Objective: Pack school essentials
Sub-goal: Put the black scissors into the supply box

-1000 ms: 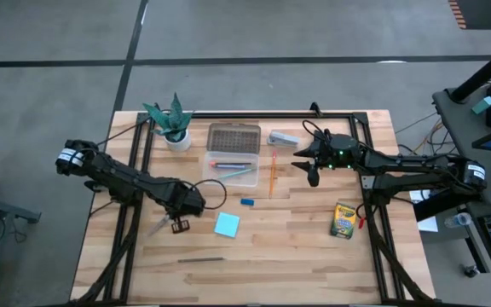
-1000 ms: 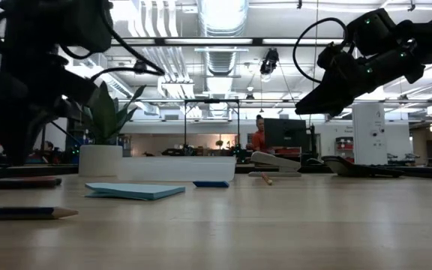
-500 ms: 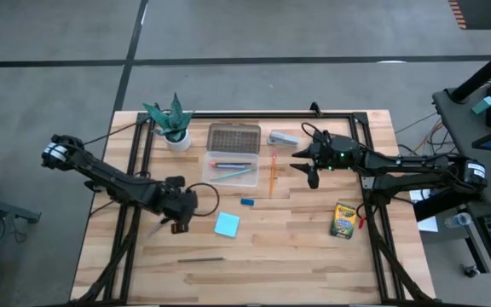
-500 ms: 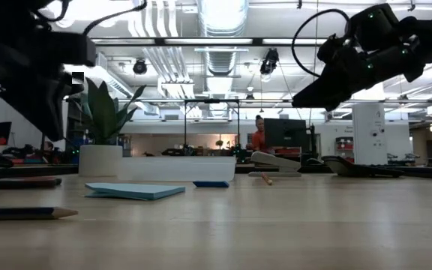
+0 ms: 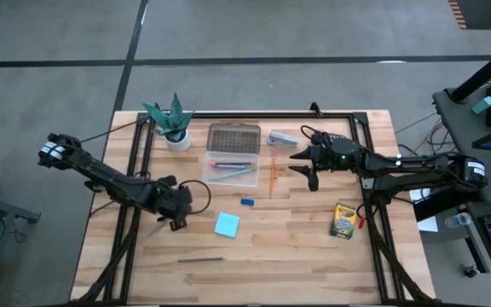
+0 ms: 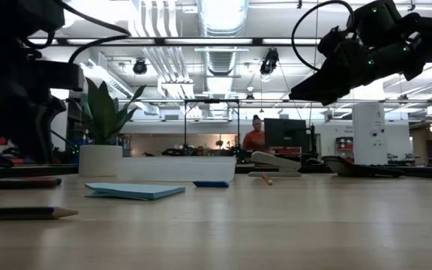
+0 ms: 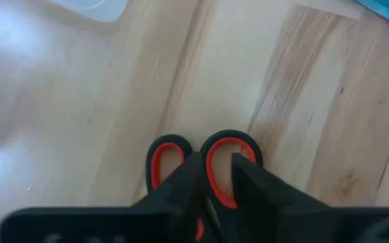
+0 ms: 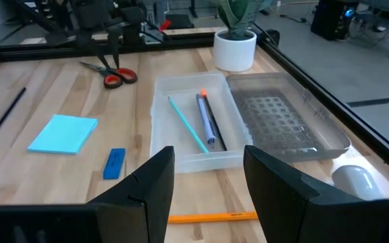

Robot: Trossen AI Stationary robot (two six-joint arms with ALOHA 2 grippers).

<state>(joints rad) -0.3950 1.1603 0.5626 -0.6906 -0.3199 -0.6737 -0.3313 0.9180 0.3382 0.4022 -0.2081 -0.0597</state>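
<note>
The red-handled scissors [image 5: 162,227] lie flat on the table at the left. My left gripper [image 5: 176,223] points steeply down over their handles [image 7: 225,158], fingers a narrow gap apart. The clear pencil case [image 5: 231,169] holds a teal and a blue pen [image 8: 204,121]. On the table lie an orange pencil [image 5: 273,170], a blue eraser [image 5: 247,202], a light-blue notepad [image 5: 227,224], a crayon box [image 5: 343,220] and a grey pencil [image 5: 199,260]. My right gripper [image 5: 307,166] hangs open in the air right of the case, holding nothing. My left gripper comes from above with its fingertips [image 7: 248,177] on either side of the rim of one red handle loop [image 7: 220,183]. The scissors lie flat on the table. Whether the fingers touch the rim I cannot tell.
The case's open lid [image 5: 233,136] lies behind it. A grey stapler [image 5: 284,137] and a potted plant [image 5: 173,124] stand along the far edge. Black frame rails [image 5: 135,170] run down both sides of the table. There is bare wood at the near right.
My left arm has drawn its elbow farther out beyond the table's left edge, and its wrist has tipped over the scissors' handles. The scissors lie where they were.
</note>
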